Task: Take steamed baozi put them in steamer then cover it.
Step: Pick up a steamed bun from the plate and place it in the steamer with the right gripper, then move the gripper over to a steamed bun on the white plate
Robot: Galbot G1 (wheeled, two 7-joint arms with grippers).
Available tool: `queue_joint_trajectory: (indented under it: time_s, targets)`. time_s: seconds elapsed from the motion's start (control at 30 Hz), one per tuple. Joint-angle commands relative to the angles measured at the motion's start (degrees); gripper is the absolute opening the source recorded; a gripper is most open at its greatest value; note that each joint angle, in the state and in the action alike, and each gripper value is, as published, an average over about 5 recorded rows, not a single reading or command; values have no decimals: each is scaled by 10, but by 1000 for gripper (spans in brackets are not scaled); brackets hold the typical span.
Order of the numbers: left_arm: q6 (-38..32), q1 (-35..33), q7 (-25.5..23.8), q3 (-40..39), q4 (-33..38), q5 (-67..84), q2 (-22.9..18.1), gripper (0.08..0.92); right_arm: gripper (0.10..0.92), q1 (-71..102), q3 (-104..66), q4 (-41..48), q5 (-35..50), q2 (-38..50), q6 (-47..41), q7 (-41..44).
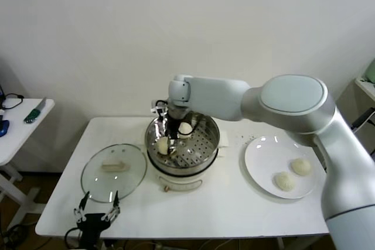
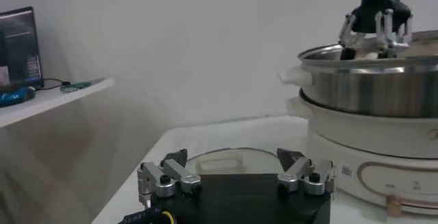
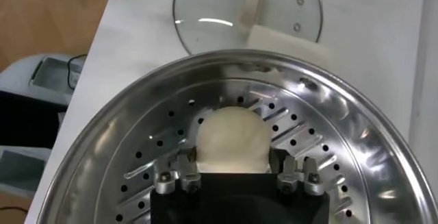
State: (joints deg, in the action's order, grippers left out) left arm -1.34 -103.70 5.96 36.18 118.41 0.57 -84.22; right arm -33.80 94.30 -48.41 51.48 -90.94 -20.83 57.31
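The steamer (image 1: 206,146) stands mid-table on its white cooker base. My right gripper (image 1: 167,143) reaches down into its left side and is opening at a cream-white baozi (image 3: 230,138), fingers apart on both sides, low over the perforated bottom (image 3: 356,143). A second baozi (image 1: 185,127) lies in the steamer behind it. Two more baozi (image 1: 302,166) (image 1: 285,181) lie on the white plate (image 1: 261,156) to the right. The glass cover (image 1: 114,171) lies flat on the table left of the steamer. My left gripper (image 1: 96,210) is open and empty at the table's front left edge.
The cover (image 2: 226,160) lies just ahead of my left gripper (image 2: 233,155), with the steamer (image 2: 369,88) beyond it. A small white side table (image 1: 23,115) with tools stands at far left. A wall runs behind the table.
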Motion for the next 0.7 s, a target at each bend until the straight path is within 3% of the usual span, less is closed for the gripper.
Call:
queue_joint_trajectory:
  time_s: [0.03,0.17,0.5,0.7]
  targets:
    - [0,-2,0,0,0,1,-1,823,756,6,1,-4,-22,4,1,3]
    - [0,-3,1,0,0,0,-2,823,815,-11,-7,-14,-25,20,3,8]
    - [6,-1,2,3,3,-2,-1,823,823,-141,-9,-99,-19,160,31,52]
    - [12,0,1,5,2,-5,-1,823,823,-165,-2,-195,-112,305,46,62]
